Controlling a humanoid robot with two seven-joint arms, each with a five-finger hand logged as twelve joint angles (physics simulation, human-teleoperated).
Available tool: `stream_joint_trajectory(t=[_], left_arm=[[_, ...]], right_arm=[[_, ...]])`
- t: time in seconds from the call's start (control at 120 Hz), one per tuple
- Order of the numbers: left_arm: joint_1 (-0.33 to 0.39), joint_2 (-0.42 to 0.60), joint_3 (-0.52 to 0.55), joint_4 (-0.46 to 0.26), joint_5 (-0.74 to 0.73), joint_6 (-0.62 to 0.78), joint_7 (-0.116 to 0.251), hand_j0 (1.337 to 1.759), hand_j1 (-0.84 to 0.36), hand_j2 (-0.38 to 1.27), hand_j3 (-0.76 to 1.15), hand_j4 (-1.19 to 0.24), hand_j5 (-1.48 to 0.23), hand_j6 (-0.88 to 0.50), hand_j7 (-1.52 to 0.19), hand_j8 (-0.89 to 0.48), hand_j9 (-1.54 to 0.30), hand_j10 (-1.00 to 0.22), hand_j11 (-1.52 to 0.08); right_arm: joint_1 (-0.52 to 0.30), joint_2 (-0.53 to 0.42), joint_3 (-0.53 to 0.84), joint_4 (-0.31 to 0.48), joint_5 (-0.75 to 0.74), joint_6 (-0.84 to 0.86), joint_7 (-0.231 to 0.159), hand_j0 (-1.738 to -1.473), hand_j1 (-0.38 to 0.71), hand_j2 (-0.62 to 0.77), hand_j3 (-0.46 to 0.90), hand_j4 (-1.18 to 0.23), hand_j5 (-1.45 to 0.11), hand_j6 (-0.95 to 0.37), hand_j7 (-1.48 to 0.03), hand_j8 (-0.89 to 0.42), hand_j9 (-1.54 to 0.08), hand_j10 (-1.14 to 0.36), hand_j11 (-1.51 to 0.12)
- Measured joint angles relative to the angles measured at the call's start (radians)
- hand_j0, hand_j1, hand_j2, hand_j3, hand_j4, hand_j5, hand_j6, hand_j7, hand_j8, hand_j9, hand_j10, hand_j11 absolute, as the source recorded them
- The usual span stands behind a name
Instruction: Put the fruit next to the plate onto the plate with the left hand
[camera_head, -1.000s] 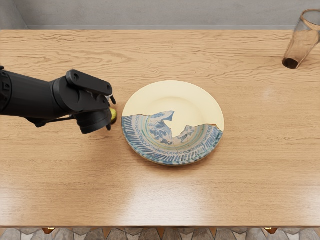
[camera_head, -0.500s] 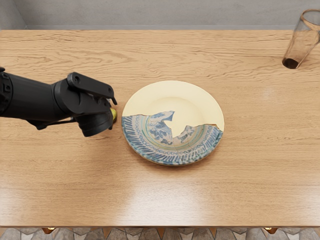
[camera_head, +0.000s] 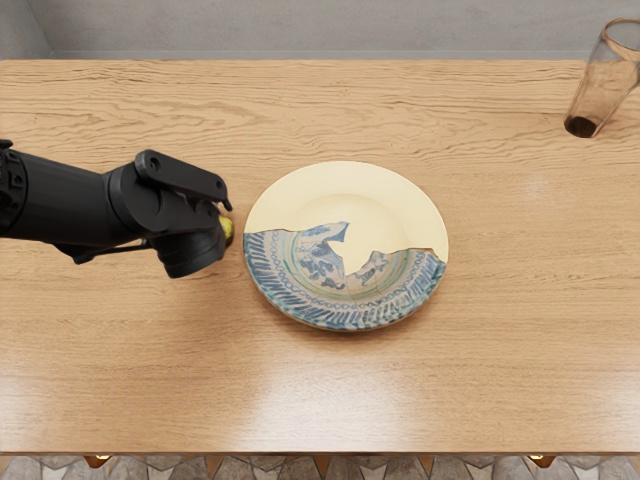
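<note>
A cream plate (camera_head: 345, 195) with a blue pattern on its near half lies in the middle of the table. Just left of its rim a small yellow-green fruit (camera_head: 228, 230) peeks out from under my left hand (camera_head: 200, 225). The black hand covers most of the fruit, its fingers curled down around it. The fruit sits low, at table height, beside the plate and not on it. The left arm reaches in from the picture's left edge. No right arm shows.
A brownish drinking glass (camera_head: 603, 82) stands tilted at the far right corner of the wooden table (camera_head: 320, 380). The table's near edge runs along the bottom of the view.
The left hand has shifted slightly, its wrist sinking a little and drifting right. The fruit shows about as much as before and stays beside the plate.
</note>
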Motion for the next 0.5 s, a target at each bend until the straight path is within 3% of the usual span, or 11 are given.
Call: stream_joint_trajectory(t=[0.067, 0.125, 0.158, 0.383, 0.5], left_arm=[[0.004, 0.0, 0.0, 0.0, 0.0, 0.003, 0.0, 1.658, -0.17, 0.09, 0.0, -0.43, -0.56, -0.43, -0.56, -0.43, -0.56, -0.43, -0.56], [0.014, 0.0, -0.001, 0.0, -0.004, 0.003, 0.0, 1.658, -0.28, 0.11, 0.0, -0.53, -0.68, -0.47, -0.69, -0.53, -0.69, -0.53, -0.69], [0.015, 0.0, -0.003, -0.001, -0.009, 0.001, 0.0, 1.656, -0.29, 0.08, 0.0, -0.58, -0.76, -0.46, -0.76, -0.52, -0.76, -0.58, -0.76], [-0.04, 0.0, -0.011, -0.004, -0.106, -0.003, 0.003, 1.648, -0.29, 0.21, 0.0, -0.54, -1.04, -0.38, -1.04, -0.46, -1.05, -0.75, -1.05], [-0.089, 0.0, 0.003, -0.014, -0.17, -0.008, 0.012, 1.647, -0.37, 0.41, 0.0, -0.47, -1.12, -0.3, -1.1, -0.4, -1.11, -0.79, -1.11]], right_arm=[[0.0, 0.0, 0.0, 0.0, 0.0, 0.0, 0.0, -1.658, -0.32, 0.0, 0.0, -0.02, -0.03, -0.02, -0.03, -0.02, -0.03, -0.02, -0.03], [0.0, 0.0, 0.0, 0.0, 0.0, 0.0, 0.0, -1.658, -0.32, 0.0, 0.0, -0.02, -0.03, -0.02, -0.03, -0.02, -0.03, -0.02, -0.03], [0.0, 0.0, 0.0, 0.0, 0.0, 0.0, 0.0, -1.658, -0.32, 0.0, 0.0, -0.02, -0.03, -0.02, -0.03, -0.02, -0.03, -0.02, -0.03], [0.0, 0.0, 0.0, 0.0, 0.0, 0.0, 0.0, -1.658, -0.32, 0.0, 0.0, -0.02, -0.03, -0.02, -0.03, -0.02, -0.03, -0.02, -0.03], [0.0, 0.0, 0.0, 0.0, 0.0, 0.0, 0.0, -1.658, -0.32, 0.0, 0.0, -0.02, -0.03, -0.02, -0.03, -0.02, -0.03, -0.02, -0.03]])
